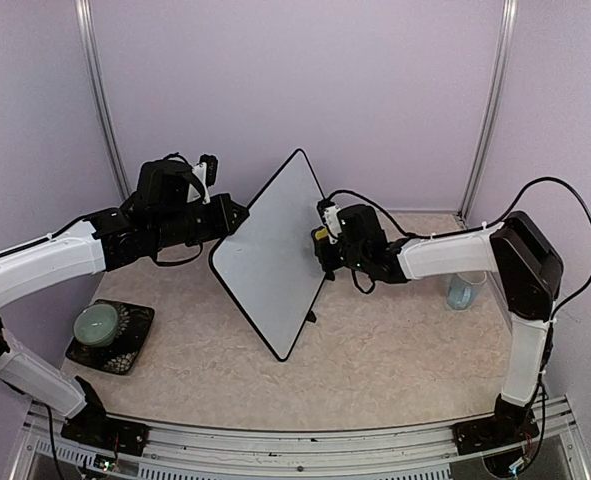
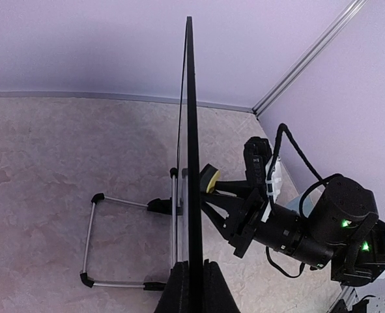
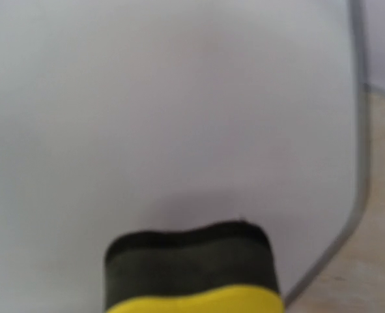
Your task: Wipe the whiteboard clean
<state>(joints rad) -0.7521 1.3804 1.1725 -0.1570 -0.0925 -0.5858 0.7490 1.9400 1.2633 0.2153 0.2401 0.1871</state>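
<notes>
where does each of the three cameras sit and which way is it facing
top external: above and behind the robot, looking down over the table; shows the left gripper shut on the whiteboard edge and the right gripper holding the eraser.
left wrist: sights along the whiteboard edge-on; its own fingers at the bottom.
right wrist: faces the whiteboard's white front up close; only the eraser shows, no fingers.
shared: top and left wrist both show the right gripper and eraser.

One whiteboard [image 1: 270, 250], white face, thin black frame; sponge eraser [image 3: 192, 274], yellow body, black felt; bench [image 1: 375, 350], beige, marbled; left of whiteboard, bowl [image 1: 97, 322], pale green, on tray [image 1: 135, 345], black, patterned; walls [image 1: 275, 80], lilac.
</notes>
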